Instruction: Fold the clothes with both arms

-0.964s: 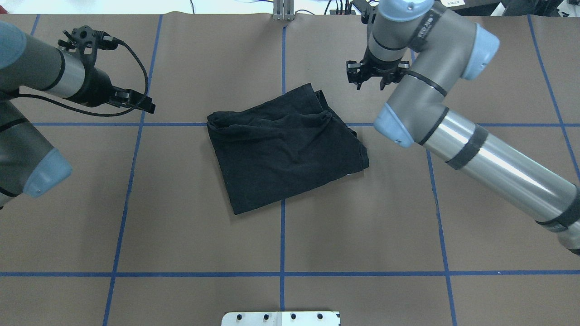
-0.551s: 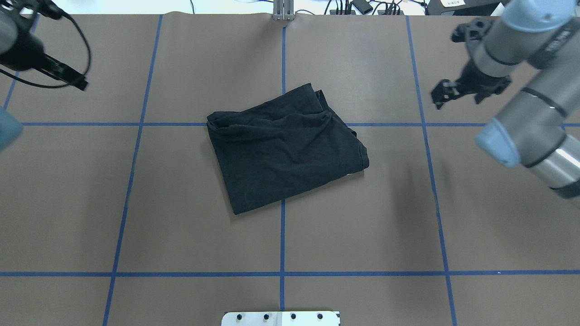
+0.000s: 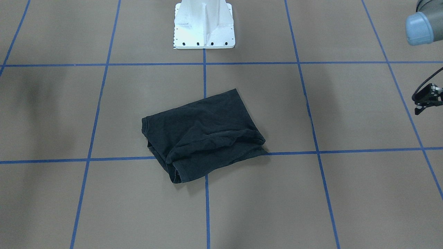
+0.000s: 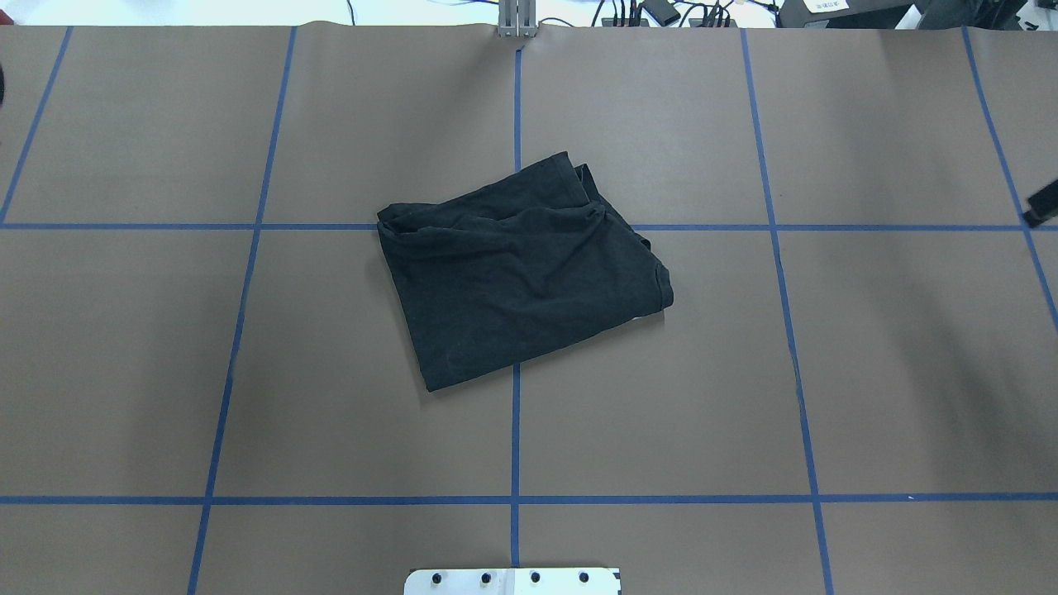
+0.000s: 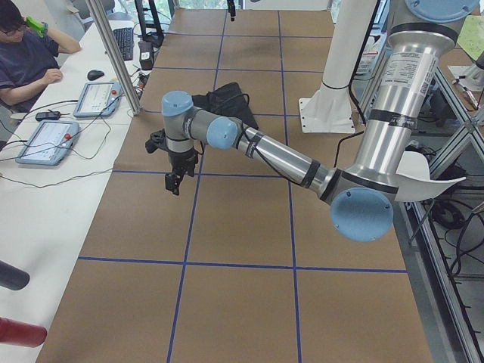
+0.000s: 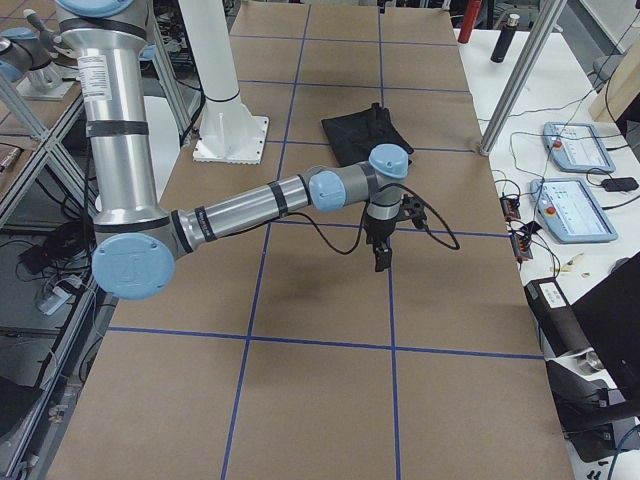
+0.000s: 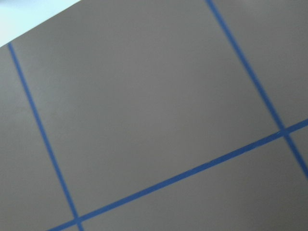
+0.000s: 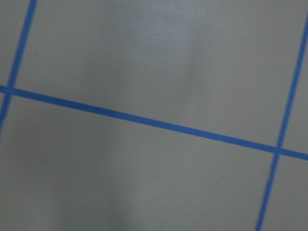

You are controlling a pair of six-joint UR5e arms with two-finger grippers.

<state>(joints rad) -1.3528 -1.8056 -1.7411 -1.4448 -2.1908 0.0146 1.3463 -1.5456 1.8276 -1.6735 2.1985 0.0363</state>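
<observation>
The black T-shirt [image 4: 521,273] lies folded into a rough rectangle at the table's middle, logo hidden; it also shows in the front view [image 3: 200,135] and both side views [image 5: 223,98] [image 6: 365,130]. Both arms are far from it. My left gripper [image 5: 172,181] points down over the table's left end; only a black wrist part with a cable [image 3: 426,99] and a pale-blue arm joint show in the front view. My right gripper [image 6: 380,258] points down over the right end; a black sliver [image 4: 1041,205] shows at the overhead view's edge. The left one is open; I cannot tell whether the right one is open or shut. Both wrist views show only bare table.
Brown table cover with a blue tape grid [image 4: 514,430]. The white pedestal base [image 3: 204,24] stands at the robot's side. Beyond the far long edge are a seated operator [image 5: 23,53], control tablets [image 5: 45,140] and a metal post [image 5: 113,53]. More equipment lies past the same edge, toward the right.
Both arms have swung outward, away from the shirt, and almost out of the overhead view. The shirt has not moved.
</observation>
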